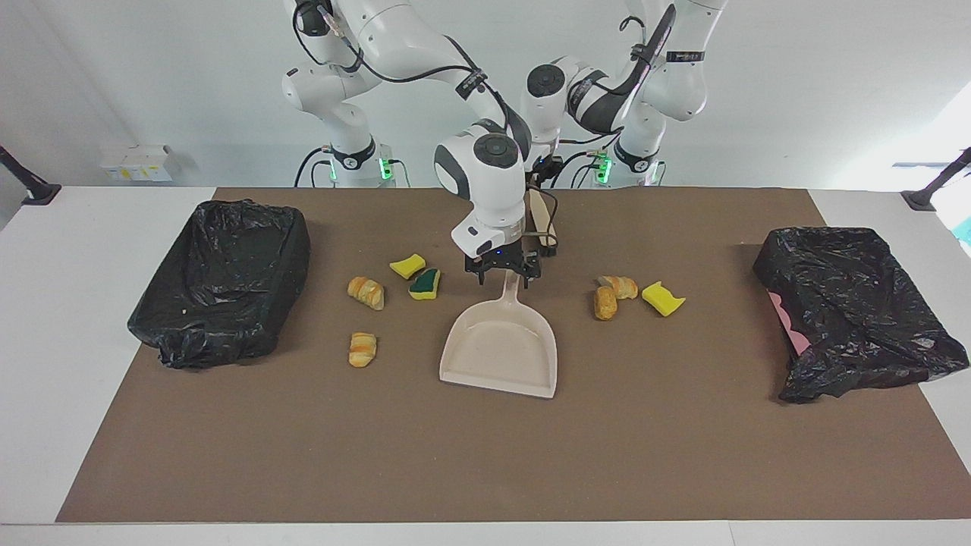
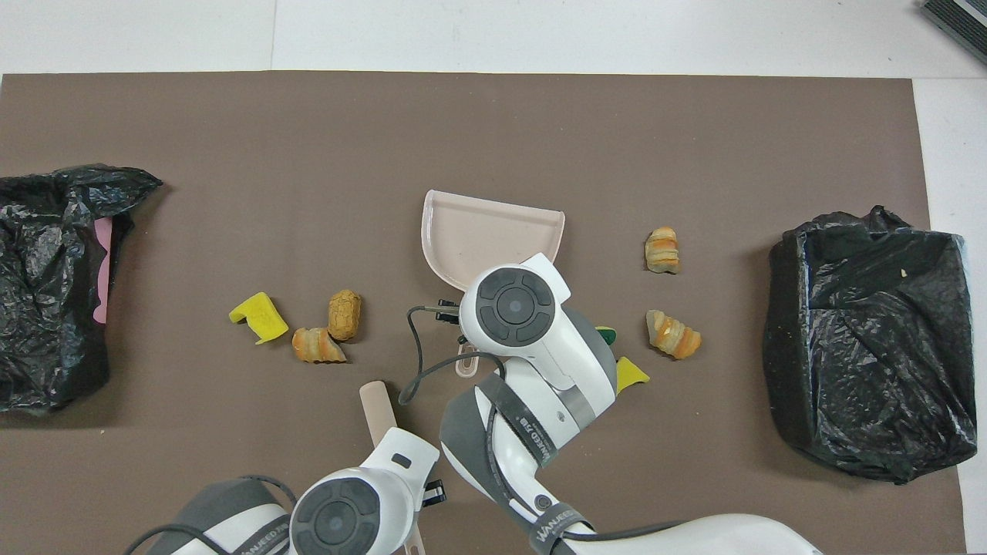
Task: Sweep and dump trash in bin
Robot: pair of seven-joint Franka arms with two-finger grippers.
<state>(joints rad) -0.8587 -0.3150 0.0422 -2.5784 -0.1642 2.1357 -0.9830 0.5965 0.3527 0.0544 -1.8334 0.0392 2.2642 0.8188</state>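
The beige dustpan (image 1: pixel 501 350) lies on the brown mat, handle toward the robots; it also shows in the overhead view (image 2: pixel 487 231). My right gripper (image 1: pixel 504 274) is low over the handle, fingers open on either side of it. My left gripper (image 1: pixel 543 178) holds a beige brush (image 1: pixel 541 218) (image 2: pixel 377 408) above the mat beside the right hand. Trash toward the right arm's end: a yellow sponge (image 1: pixel 407 265), a green-faced sponge (image 1: pixel 425 283), two bread chunks (image 1: pixel 366 293) (image 1: pixel 362 349). Toward the left arm's end: two bread chunks (image 1: pixel 604 302) (image 1: pixel 622 287) and a yellow sponge (image 1: pixel 663 298).
A bin lined with a black bag (image 1: pixel 220 280) (image 2: pixel 864 339) stands at the right arm's end of the mat. A second black bag (image 1: pixel 850 311) (image 2: pixel 50 285), with pink showing at its edge, lies at the left arm's end.
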